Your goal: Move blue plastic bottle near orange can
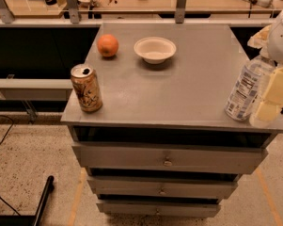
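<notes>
The blue plastic bottle [246,89], clear with a white-blue label, stands upright near the front right corner of the grey cabinet top [188,88]. My gripper [267,94] is at the right edge of the view, its pale yellow fingers [274,92] right beside the bottle. The orange can [86,88], tan-orange with dark scribbles and a silver top, stands upright near the front left corner, far from the bottle.
A round orange fruit [107,45] and a white bowl [154,49] sit at the back of the cabinet top. Below the top are several drawers [167,160]. A railing and wooden benches run behind. A black bar [43,199] lies on the floor at left.
</notes>
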`<action>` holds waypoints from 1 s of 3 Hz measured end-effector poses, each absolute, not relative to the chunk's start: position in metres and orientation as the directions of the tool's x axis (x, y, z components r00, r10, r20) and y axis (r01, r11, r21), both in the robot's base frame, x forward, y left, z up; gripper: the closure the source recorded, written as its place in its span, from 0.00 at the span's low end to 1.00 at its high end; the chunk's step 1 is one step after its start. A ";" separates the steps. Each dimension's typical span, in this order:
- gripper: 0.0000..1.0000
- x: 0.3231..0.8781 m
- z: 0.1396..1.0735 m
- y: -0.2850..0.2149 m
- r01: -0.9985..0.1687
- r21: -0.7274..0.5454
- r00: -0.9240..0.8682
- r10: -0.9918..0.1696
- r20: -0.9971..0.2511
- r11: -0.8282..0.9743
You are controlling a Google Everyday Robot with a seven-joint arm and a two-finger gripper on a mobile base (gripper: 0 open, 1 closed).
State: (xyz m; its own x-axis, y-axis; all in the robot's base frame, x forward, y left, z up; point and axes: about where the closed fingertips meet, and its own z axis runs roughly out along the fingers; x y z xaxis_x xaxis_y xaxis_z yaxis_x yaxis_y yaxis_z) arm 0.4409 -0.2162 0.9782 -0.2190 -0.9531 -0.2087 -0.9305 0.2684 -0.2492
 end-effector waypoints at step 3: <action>0.00 0.490 0.994 -0.224 -0.907 -0.267 -0.256 -0.931 -0.261 0.325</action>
